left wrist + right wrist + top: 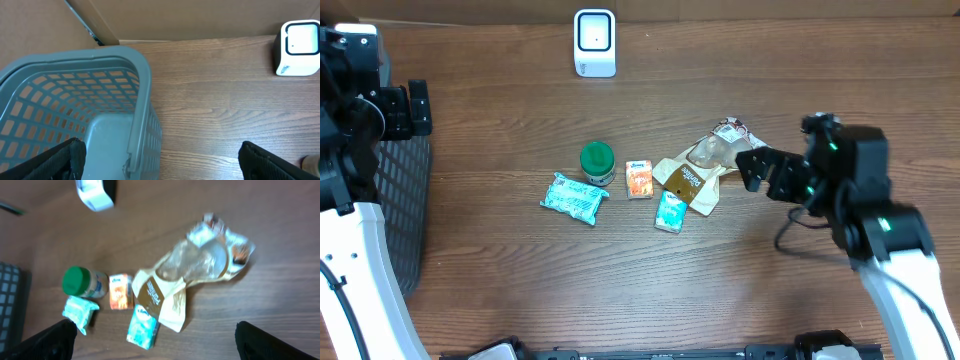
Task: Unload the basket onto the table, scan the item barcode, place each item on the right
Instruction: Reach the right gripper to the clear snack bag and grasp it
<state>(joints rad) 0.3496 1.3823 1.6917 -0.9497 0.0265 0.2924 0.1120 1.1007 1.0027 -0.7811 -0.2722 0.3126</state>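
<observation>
The right gripper (752, 170) stands wide open and holds nothing. It hangs just beside the right edge of a crumpled bag (698, 170), brown and clear, which lies flat on the wooden table (500, 260). To the left of the bag are a small orange box (639, 179), a teal packet (671, 211), a jar with green lid (597, 162) and a teal pouch (574, 197), all near each other in the middle of the table. The white scanner (594, 42) stands at the far edge, well apart from these items. The left gripper (408, 108) is also open and empty, above the grey basket (142, 90) at the left side.
</observation>
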